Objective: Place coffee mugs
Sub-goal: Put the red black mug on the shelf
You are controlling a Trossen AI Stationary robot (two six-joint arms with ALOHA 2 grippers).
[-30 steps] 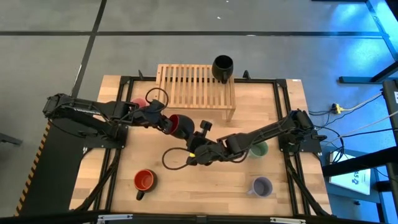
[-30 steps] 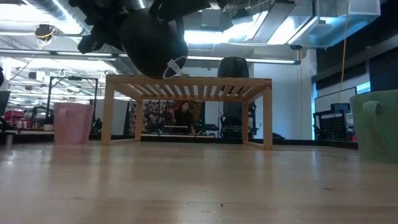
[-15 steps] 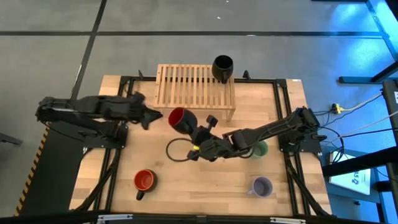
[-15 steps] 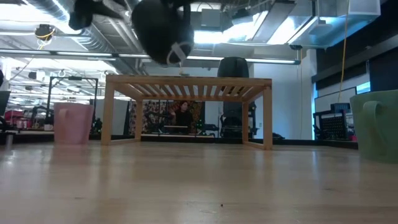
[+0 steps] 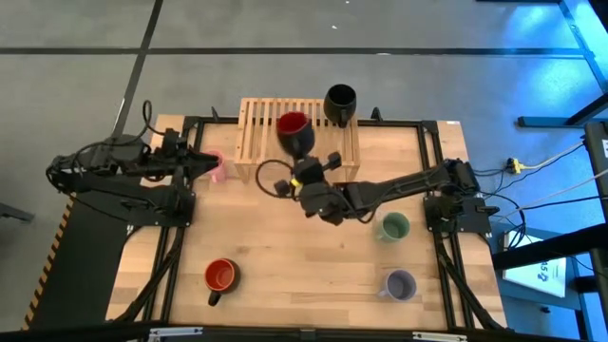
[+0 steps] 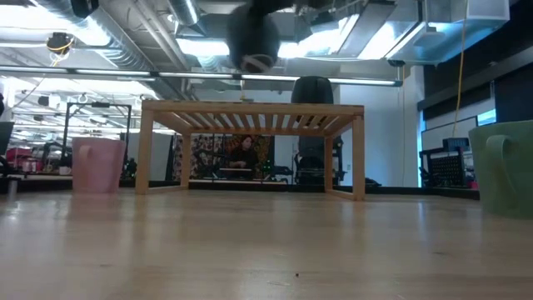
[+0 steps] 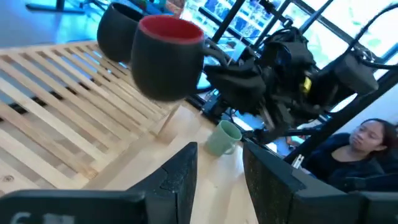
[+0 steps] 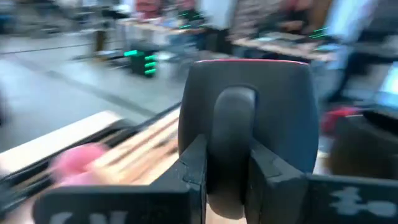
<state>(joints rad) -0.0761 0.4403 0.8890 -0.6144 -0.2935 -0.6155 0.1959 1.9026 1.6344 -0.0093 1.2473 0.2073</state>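
A dark mug with a red inside (image 5: 294, 133) hangs above the wooden slatted rack (image 5: 275, 142), and my right gripper (image 5: 303, 160) is shut on it. In the low view this mug (image 6: 254, 37) is well clear of the rack top (image 6: 250, 108). A black mug (image 5: 340, 103) stands on the rack's far right corner. My left gripper (image 7: 219, 168) is open and holds nothing, at the table's left beside the pink mug (image 5: 217, 163), which stands on the table. My right gripper pinches the mug's handle (image 8: 229, 124) between its two fingers. The fingers come about level from the table's near side, with one on each side of the handle loop. The mug is lifted clear above the rack, upright, its red rim (image 7: 169, 28) on top.
A green mug (image 5: 391, 226), a lavender mug (image 5: 401, 283) and an orange mug (image 5: 220, 275) stand on the table's near half. The rack stands on legs, with open room beneath it (image 6: 250, 167). A person (image 7: 367, 146) sits beyond the table's right side.
My left gripper has let go of the dark red mug and drawn back toward the table's left edge, next to the pink mug. My right gripper has carried the mug by its handle up and toward the far edge, from mid-table to above the rack.
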